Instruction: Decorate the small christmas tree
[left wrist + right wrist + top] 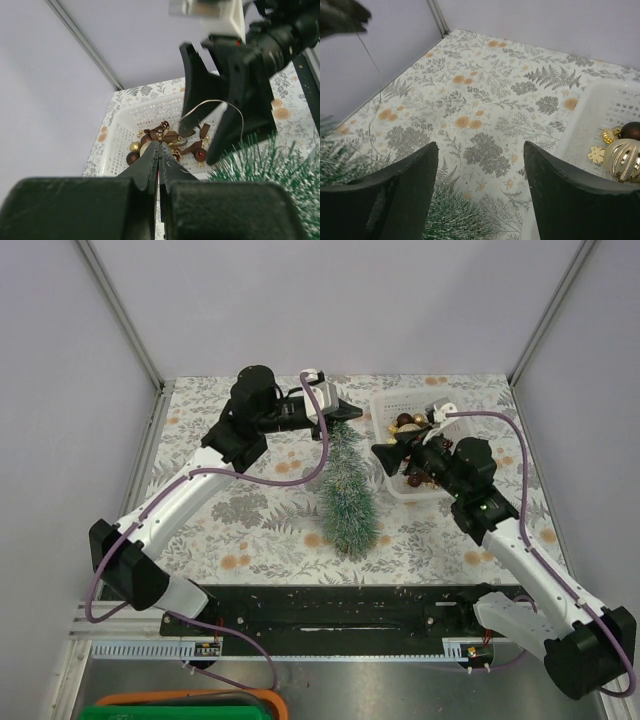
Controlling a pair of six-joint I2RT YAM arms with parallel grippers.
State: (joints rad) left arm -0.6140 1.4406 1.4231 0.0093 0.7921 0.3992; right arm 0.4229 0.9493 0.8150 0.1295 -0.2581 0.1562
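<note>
The small christmas tree [348,495] is in the middle of the floral table, its tip pointing to the far side; its wooden base is hidden. Its bristles also show in the left wrist view [272,172] and the right wrist view [455,220]. My left gripper [343,412] is at the tree's tip, its jaws [159,146] shut on a thin thread [376,85] that hangs down towards the tree. My right gripper [385,455] is open and empty [480,150], just right of the tree's upper part, between the tree and the white basket [385,400].
The white basket [127,125] holds loose gold and brown baubles and bows [167,136]; a gold bauble [622,160] shows in the right wrist view. Pale walls and metal posts enclose the table. A black strip [330,605] runs along its near edge.
</note>
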